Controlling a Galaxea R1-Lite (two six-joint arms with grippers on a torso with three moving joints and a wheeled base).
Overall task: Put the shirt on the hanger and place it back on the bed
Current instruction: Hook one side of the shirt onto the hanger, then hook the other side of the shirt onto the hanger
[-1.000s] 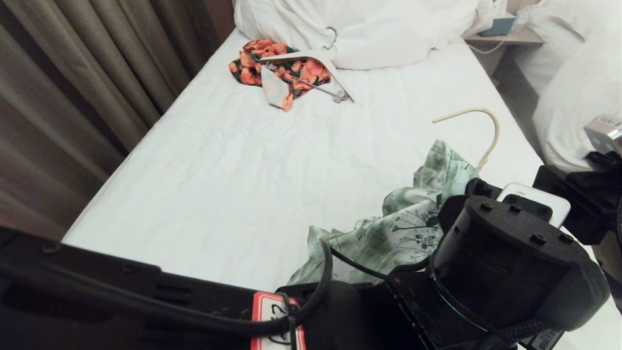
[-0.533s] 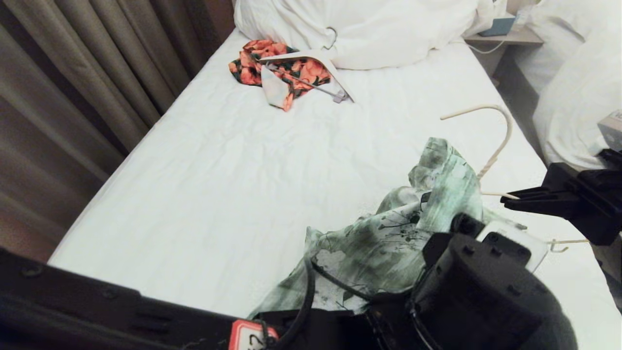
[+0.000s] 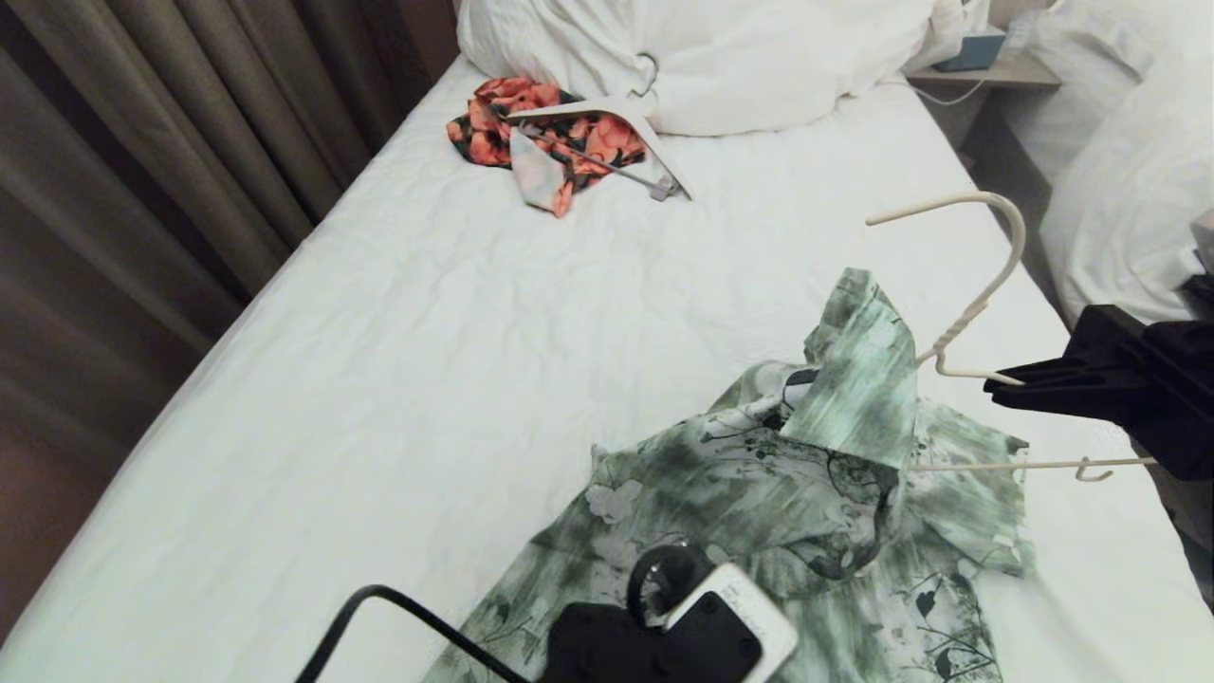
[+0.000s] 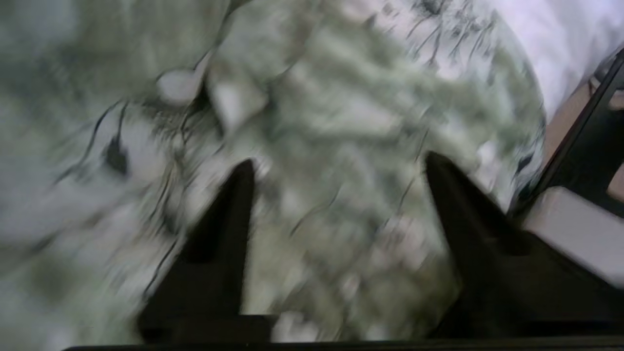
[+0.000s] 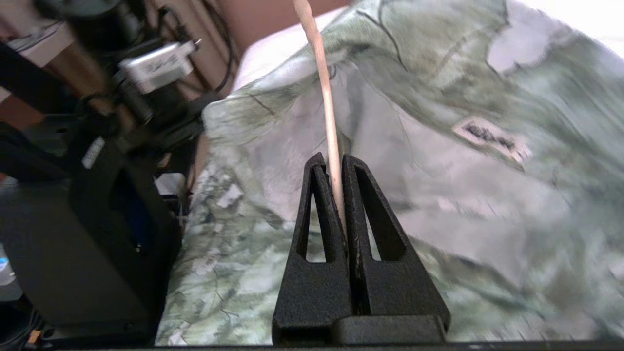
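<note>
Shirt (image 3: 759, 512) is lying spread on the bed (image 3: 427, 379) near its right edge, draped on the hanger (image 3: 986, 294), whose wire the right hand (image 5: 336, 170) is pinching tight, while the left hand (image 4: 336, 165) is hovering spread wide, empty, over the fabric.

L end effector (image 4: 336, 165) spread wide, R end effector (image 5: 331, 161) clamped
</note>
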